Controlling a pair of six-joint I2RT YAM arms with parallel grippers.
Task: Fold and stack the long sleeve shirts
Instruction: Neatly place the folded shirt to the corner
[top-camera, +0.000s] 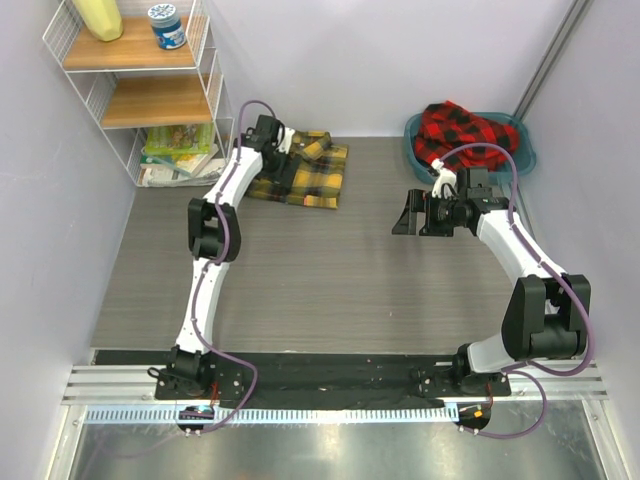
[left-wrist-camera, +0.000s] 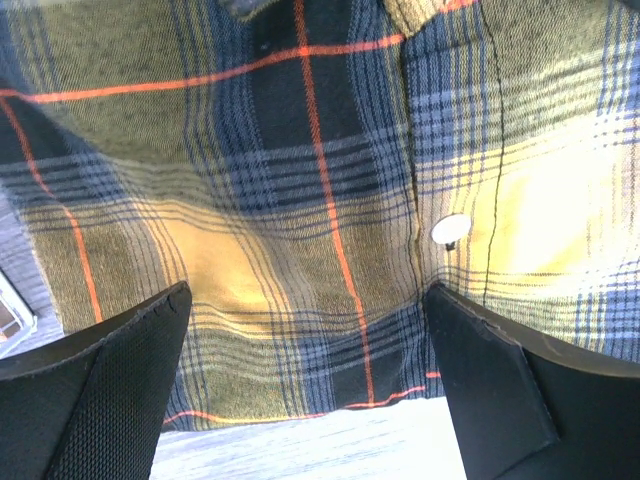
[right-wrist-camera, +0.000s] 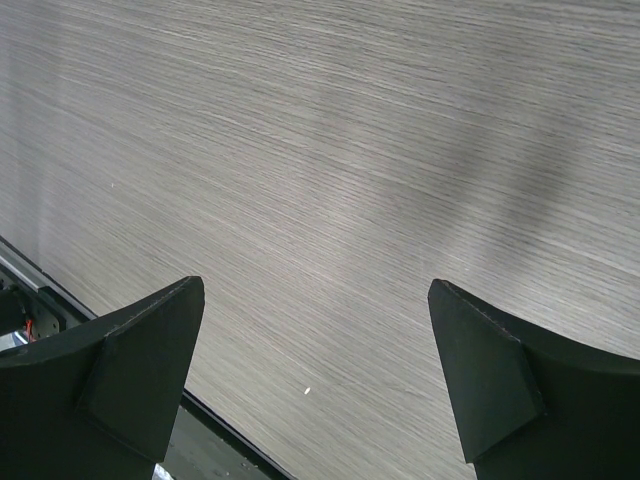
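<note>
The yellow-and-black check long sleeve shirt (top-camera: 312, 172) lies folded flat on the table at the back, left of centre. My left gripper (top-camera: 292, 152) hovers low over it, open. In the left wrist view the plaid cloth (left-wrist-camera: 300, 180) fills the frame, with a white button (left-wrist-camera: 451, 229), and the two fingertips (left-wrist-camera: 120, 380) stand wide apart with nothing between them. The red-and-black check shirt (top-camera: 462, 132) sits crumpled in the teal basin (top-camera: 525, 152) at the back right. My right gripper (top-camera: 402, 215) is open above bare table (right-wrist-camera: 320, 150), in front of the basin.
A white wire shelf with wooden boards (top-camera: 150, 95) stands at the back left, holding a yellow object, a blue-lidded jar (top-camera: 167, 25) and books at the bottom. Walls close in on three sides. A black rail (top-camera: 330, 375) runs along the near edge.
</note>
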